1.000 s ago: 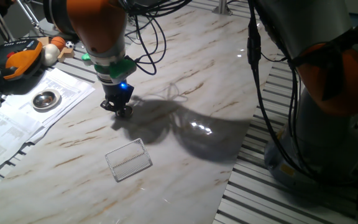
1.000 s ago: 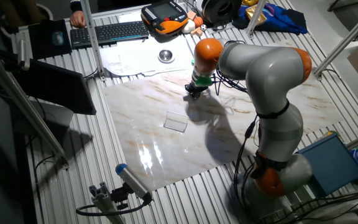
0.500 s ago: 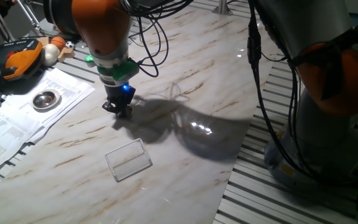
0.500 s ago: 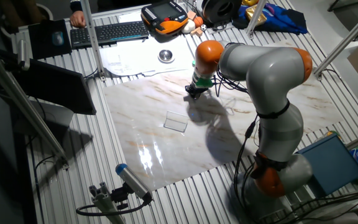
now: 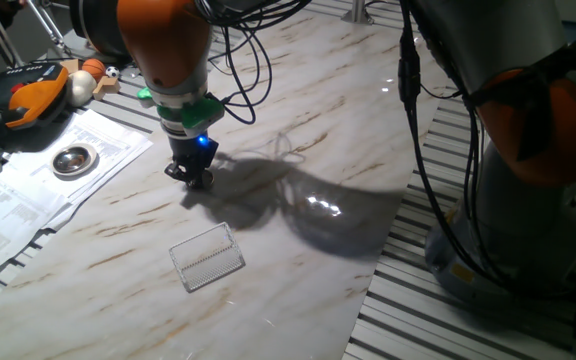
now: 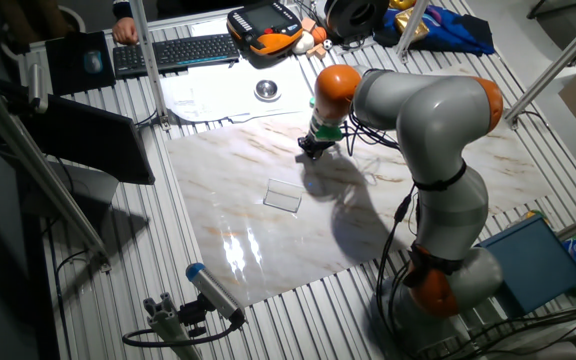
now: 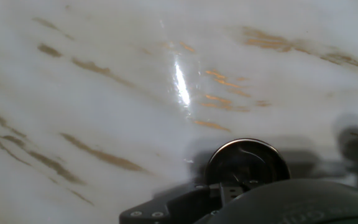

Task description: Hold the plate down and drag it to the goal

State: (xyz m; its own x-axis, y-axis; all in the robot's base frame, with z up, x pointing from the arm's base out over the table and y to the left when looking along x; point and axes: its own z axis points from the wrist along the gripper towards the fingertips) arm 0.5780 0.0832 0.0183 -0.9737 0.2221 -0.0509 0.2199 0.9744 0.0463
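Note:
The plate (image 7: 247, 160), a small shiny round disc with a dark centre, lies on the marble table top right at my gripper's tip in the hand view; its near edge is covered by the gripper body. In the fixed views it is partly hidden under the gripper. My gripper (image 5: 191, 178) (image 6: 311, 150) stands upright with its tips together, down at the table surface. The goal (image 5: 208, 256), a pale mesh rectangle with one upturned edge, lies flat a short way in front of the gripper; it also shows in the other fixed view (image 6: 283, 196).
A larger metal dish (image 5: 72, 158) sits on printed paper sheets (image 5: 28, 195) at the left. An orange teach pendant (image 5: 28, 92) and a keyboard (image 6: 173, 52) lie beyond. The arm's base (image 5: 528, 190) and hanging cables (image 5: 408, 120) stand at the right.
My gripper hardly moved between the earliest frame and half a second ago; it has held still since. The goal has not moved.

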